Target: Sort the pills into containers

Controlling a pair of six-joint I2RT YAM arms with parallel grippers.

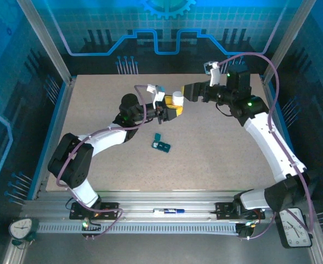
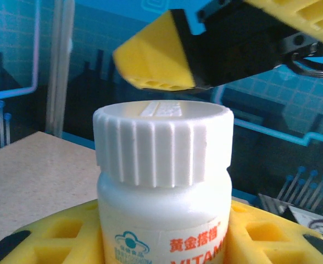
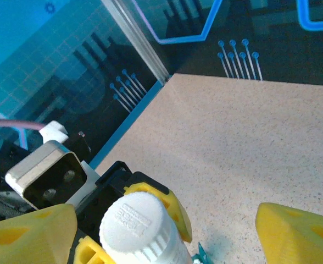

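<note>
Sorting looks already begun to you: your left hand (image 1: 171,111) grips the capped bottle (image 1: 177,99) at centre frame, your right hand (image 1: 188,92) spreads open at its cap (image 2: 162,144), and the box (image 1: 161,144) lies just below on the surface (image 1: 216,159).

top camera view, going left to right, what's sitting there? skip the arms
left clock → teal pill box → white bottle → right clock
</note>
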